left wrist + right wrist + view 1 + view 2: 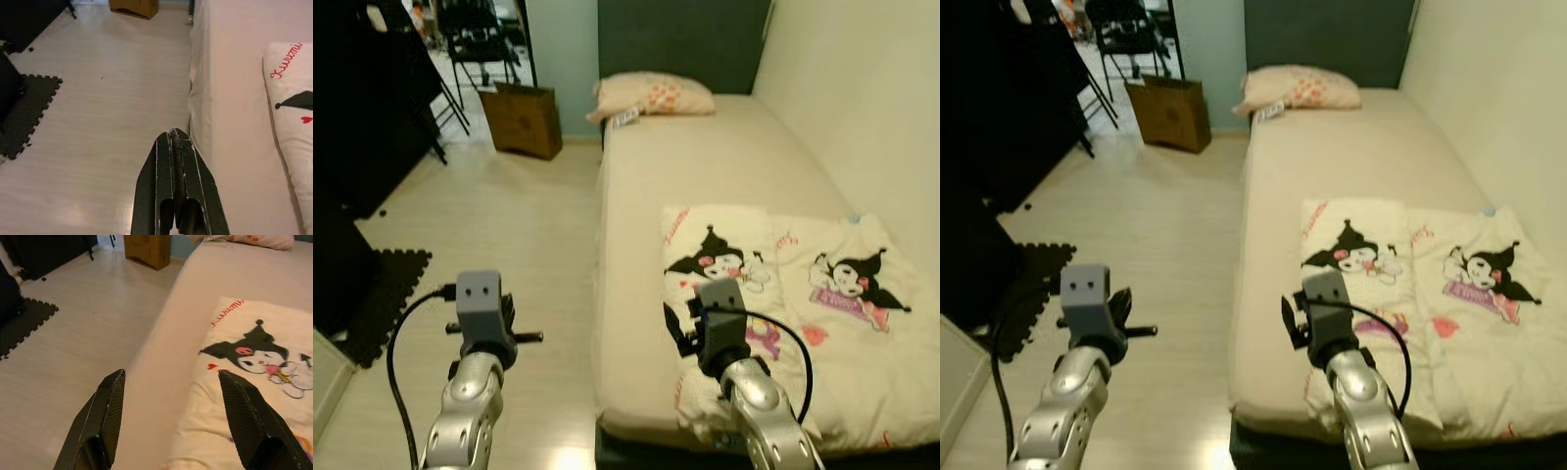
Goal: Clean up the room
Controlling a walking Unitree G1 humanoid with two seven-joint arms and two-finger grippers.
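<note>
The bed lies on the right, a wall along its right side. A pillow rests at its far end, a blanket on its near right part. On the floor to the left, a foam mat lies near and a box stands far.

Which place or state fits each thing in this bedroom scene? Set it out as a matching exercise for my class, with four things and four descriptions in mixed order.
Things:
1. pillow
2. cartoon blanket
3. left hand
4. right hand

Descriptions:
a. fingers spread apart, above the bed's near edge
b. at the head of the bed
c. fingers pressed together, above the wooden floor
d. spread over the near end of the bed

Pairs: 1-b, 2-d, 3-c, 4-a
</note>
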